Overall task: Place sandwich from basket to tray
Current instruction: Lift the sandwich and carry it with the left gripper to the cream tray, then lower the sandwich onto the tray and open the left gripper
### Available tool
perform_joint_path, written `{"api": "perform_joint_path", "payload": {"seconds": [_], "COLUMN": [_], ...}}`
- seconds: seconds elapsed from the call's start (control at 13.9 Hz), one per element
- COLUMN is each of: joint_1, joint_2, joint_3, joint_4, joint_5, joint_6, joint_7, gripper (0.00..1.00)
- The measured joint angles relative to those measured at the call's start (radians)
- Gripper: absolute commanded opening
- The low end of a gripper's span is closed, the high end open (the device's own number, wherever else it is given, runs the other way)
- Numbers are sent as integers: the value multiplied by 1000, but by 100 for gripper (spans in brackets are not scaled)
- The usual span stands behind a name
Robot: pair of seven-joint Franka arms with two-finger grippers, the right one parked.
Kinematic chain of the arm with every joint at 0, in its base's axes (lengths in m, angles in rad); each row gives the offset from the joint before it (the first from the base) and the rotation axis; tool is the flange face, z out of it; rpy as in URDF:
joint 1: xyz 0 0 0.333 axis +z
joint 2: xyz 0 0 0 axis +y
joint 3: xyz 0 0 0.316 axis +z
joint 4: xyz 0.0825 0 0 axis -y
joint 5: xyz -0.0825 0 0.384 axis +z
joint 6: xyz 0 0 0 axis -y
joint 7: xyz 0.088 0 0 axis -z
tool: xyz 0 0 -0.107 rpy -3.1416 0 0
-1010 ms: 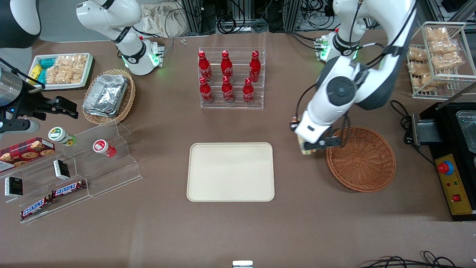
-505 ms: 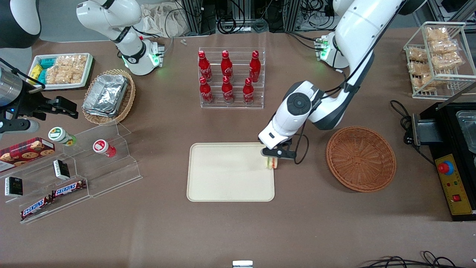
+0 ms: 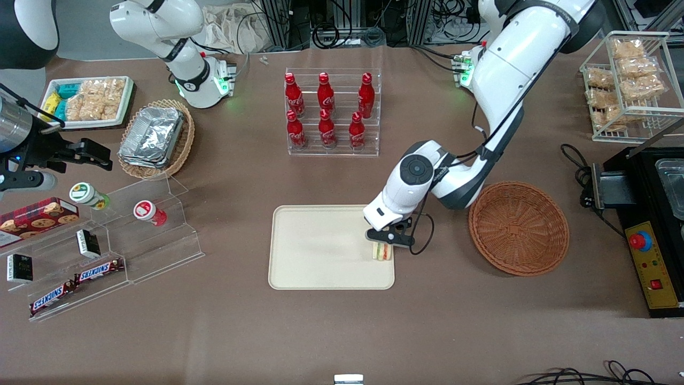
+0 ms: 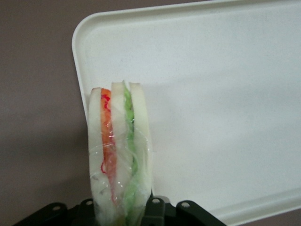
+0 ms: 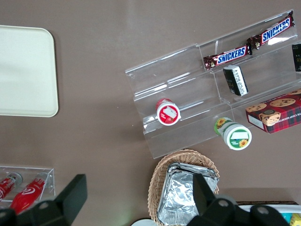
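My gripper (image 3: 386, 241) was clamped on the sandwich (image 3: 381, 251), held on edge just above the tray (image 3: 320, 251) at its three o'clock rim, basket (image 3: 518, 228) farther toward three.

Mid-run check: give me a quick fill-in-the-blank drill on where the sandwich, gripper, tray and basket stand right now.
1. The gripper is shut on the ____.
2. The sandwich hangs over the edge of the tray nearest the reddish-brown ____.
3. The basket holds ____ sandwiches now.
4. In the left wrist view the sandwich shows an orange-red layer and a ____ layer between pale bread.

Missing words: sandwich; basket; no; green
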Motion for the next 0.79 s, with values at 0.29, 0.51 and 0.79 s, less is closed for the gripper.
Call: {"api": "perform_joint_path", "payload": {"seconds": [0.29, 0.51, 0.79], "joint_1": [-1, -1, 24], "joint_2": [10, 10, -31], "joint_3": [-1, -1, 3], "joint_4": [13, 23, 71], "joint_5": [13, 17, 16], "joint_6": [0, 0, -1], "joint_7": [-73, -128, -158], "gripper": [99, 100, 100]}}
